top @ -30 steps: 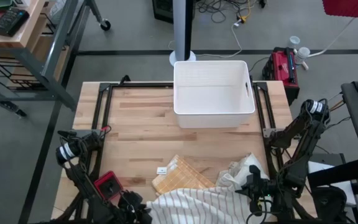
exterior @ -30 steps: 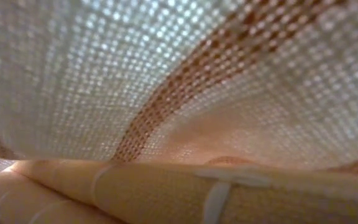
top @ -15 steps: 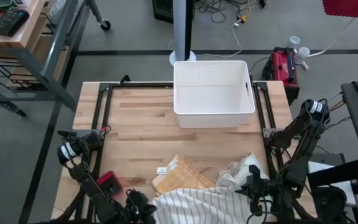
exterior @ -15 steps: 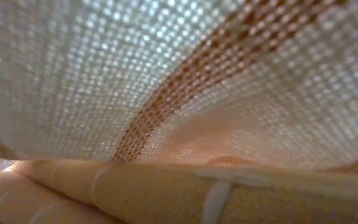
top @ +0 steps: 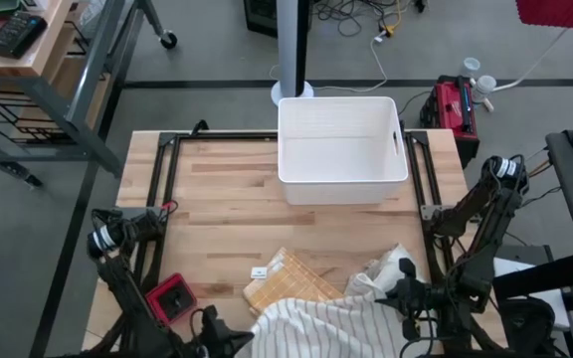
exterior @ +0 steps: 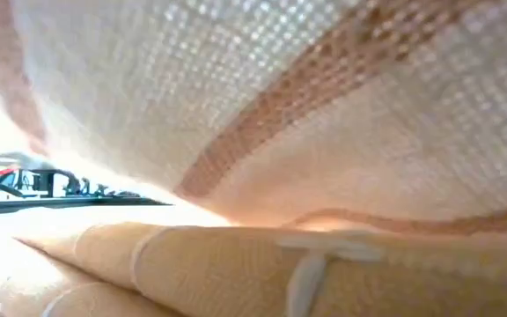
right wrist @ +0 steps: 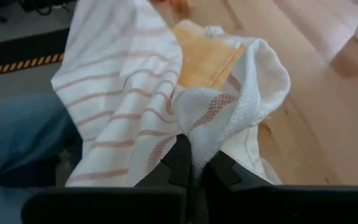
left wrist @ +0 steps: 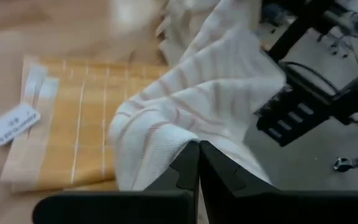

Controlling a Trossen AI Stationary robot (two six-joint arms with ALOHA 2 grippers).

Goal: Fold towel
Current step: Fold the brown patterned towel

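A white towel with thin reddish stripes [top: 326, 323] lies bunched at the table's near edge. Its far part rests on a folded yellow cloth [top: 286, 278]. In the low view the towel [exterior: 324, 106] hangs close in front of the camera, above the yellow cloth [exterior: 236, 264]. My left gripper [top: 239, 343] is shut on the towel's left end. My right gripper [top: 403, 295] is shut on its right end. Both hold their ends above the table. My left gripper pinches a bunched fold at the towel's left end [left wrist: 166, 142] between its two fingers, slanting down from the table's left. That end is lifted off the table, and the cloth runs slack toward the other arm. My right gripper pinches a gathered bunch at the towel's right end [right wrist: 207, 121] between its two fingers, slanting down from the table's right. Several layers are caught. The bunch stands up above the fingers, and the rest falls slack toward the yellow cloth.
A white bin [top: 341, 149] stands at the table's far edge, with bare wood between it and the cloths. A small white tag [top: 259, 271] lies by the yellow cloth. A red block [top: 172, 298] sits on the table beside the left arm.
My left gripper has moved right toward the towel's left end and risen with it. That end is now lifted, and in the low view a gap to the room has opened under the towel's left part. The right end has stayed where it was.
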